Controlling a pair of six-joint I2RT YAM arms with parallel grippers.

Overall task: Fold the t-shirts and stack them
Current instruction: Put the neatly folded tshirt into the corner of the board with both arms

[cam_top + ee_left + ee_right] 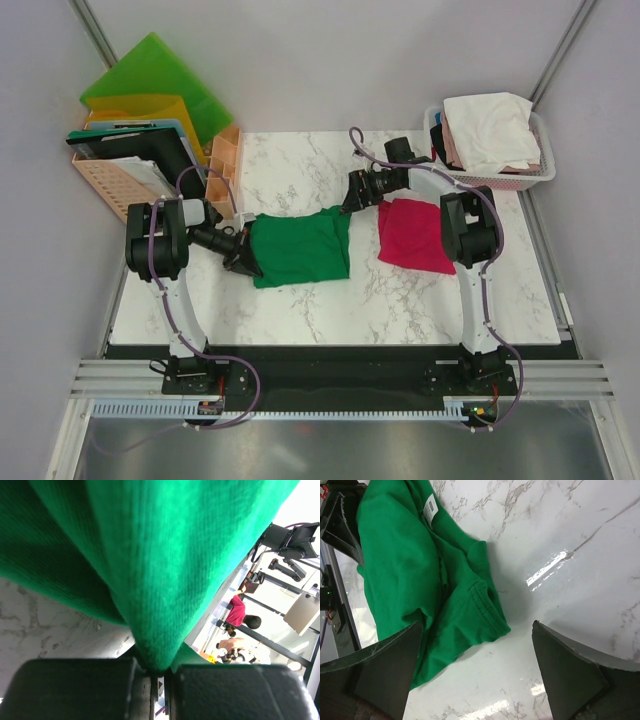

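Observation:
A deep green t-shirt [300, 247] lies partly folded on the marble table [300, 310], with its neck label up in the right wrist view [420, 570]. My left gripper [243, 262] is shut on the shirt's left edge. In the left wrist view green cloth [165, 555] is pinched between the jaws of that gripper [160, 672]. My right gripper [352, 195] hovers open over the shirt's far right corner. Its fingers [385, 670] straddle the hemmed corner and nothing is held in the gripper [476, 625]. A folded magenta-red t-shirt [412, 235] lies to the right, under the right arm.
At the back right corner stands a white basket [545, 170] holding white and pale pink tees [490, 130]. A peach crate [110, 180] with green and yellow folders and a small organiser [225, 165] stand at the back left.

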